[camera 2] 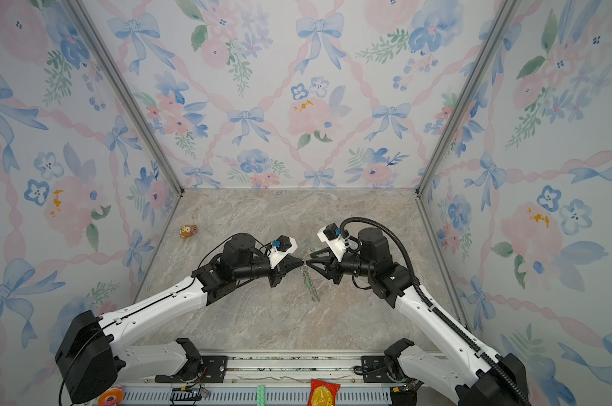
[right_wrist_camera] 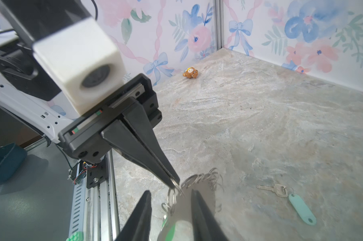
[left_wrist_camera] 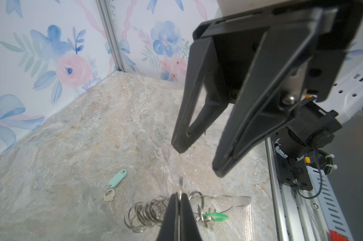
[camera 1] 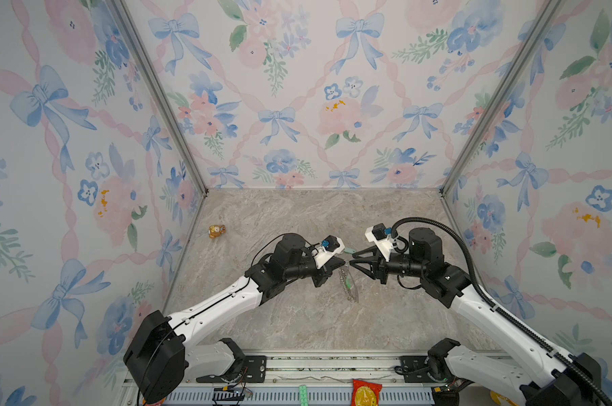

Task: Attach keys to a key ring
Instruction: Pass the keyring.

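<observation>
- Holding aloft: the left gripper [left_wrist_camera: 179, 197] has its fingers clenched on one small silver ring at the top of the key ring [left_wrist_camera: 147, 212]. The fringed band hangs below it over the marbled surface [camera 1: 297, 316]; whether its low end touches cannot be told.
- Right gripper [right_wrist_camera: 170, 194]: fingers parted, just short of the left fingertips, with the band hanging below. No grip is visible.
- Green key [left_wrist_camera: 215, 216]: appears hung among the rings.
- Mint-tagged key [left_wrist_camera: 113, 188]: lies flat on the surface, apart from both grippers. Judged the item left to attach.
- Bear figurine [camera 1: 216, 231]: near the left wall, not involved.
- Step in hand, judged: taking a second hold on the hoop so that one ring can be presented.
- Handling notes:
  - Close the right fingers on the flat band, not on the loose rings, which would likely slip and swing.
  - Hold the left pinch firm.
  - Avoid twisting the two holds against each other.
  - Leave one ring free and facing the mint-tagged key.
</observation>
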You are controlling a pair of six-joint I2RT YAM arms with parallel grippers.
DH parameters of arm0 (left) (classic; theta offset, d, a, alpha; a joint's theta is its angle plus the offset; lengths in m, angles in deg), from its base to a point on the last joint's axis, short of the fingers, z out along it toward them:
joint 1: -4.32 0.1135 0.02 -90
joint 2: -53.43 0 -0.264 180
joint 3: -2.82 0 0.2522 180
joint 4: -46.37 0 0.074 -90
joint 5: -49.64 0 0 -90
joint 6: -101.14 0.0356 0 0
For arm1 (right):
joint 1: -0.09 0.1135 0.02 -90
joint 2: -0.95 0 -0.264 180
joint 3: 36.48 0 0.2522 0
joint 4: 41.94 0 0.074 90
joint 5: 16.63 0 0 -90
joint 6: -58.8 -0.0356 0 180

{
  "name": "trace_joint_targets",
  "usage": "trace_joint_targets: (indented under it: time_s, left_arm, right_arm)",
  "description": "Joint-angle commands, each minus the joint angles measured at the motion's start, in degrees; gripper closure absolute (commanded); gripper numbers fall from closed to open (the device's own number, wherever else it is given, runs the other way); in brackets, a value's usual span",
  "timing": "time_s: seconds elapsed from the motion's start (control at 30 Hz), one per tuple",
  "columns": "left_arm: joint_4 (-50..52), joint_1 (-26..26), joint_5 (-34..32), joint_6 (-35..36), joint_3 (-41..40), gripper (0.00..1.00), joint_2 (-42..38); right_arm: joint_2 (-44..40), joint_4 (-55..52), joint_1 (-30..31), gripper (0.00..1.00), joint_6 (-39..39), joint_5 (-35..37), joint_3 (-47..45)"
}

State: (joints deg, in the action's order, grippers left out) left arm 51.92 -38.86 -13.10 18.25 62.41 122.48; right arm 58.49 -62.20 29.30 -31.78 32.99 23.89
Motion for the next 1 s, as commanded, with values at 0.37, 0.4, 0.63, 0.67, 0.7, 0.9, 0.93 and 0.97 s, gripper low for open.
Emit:
trace_joint_targets:
  time_s: [0.37,0.4,0.63,0.67,0.7,0.9,0.93,0.97]
  left_arm:
    - [-12.1,-0.2,9.1,1.3,-4.6,1.00,-4.8]
    - [-12.1,-0.2,9.1,1.2,-4.7,1.00,-5.0]
    - [-12.8,1.0,12.8,0.4,-5.3,1.00,-6.0]
    - [-12.7,1.1,13.4,0.3,-4.9,1.00,-5.7]
    - [-12.2,1.2,13.9,0.3,-4.5,1.00,-5.4]
    - [-12.5,1.7,14.8,0.1,-4.8,1.00,-6.3]
    - [-12.5,1.7,14.9,0.1,-4.8,1.00,-6.3]
    - [-12.5,1.7,14.9,0.0,-4.8,1.00,-6.3]
  right_arm:
    - [1.2,3.8,-1.0,0.74,0.0,-15.3,-1.0]
    - [1.2,3.4,-0.9,0.75,0.4,-15.3,-0.8]
    - [1.7,4.0,-0.3,0.82,0.3,-14.7,-1.5]
    - [1.7,4.0,0.0,0.82,0.2,-14.9,-1.4]
    - [1.7,4.0,0.4,0.82,0.4,-14.9,-1.3]
    - [0.6,3.3,1.9,0.87,1.1,-13.2,-1.7]
    - [0.4,3.5,2.1,0.87,1.0,-13.1,-1.8]
    - [0.5,3.4,2.2,0.87,1.1,-12.9,-1.8]
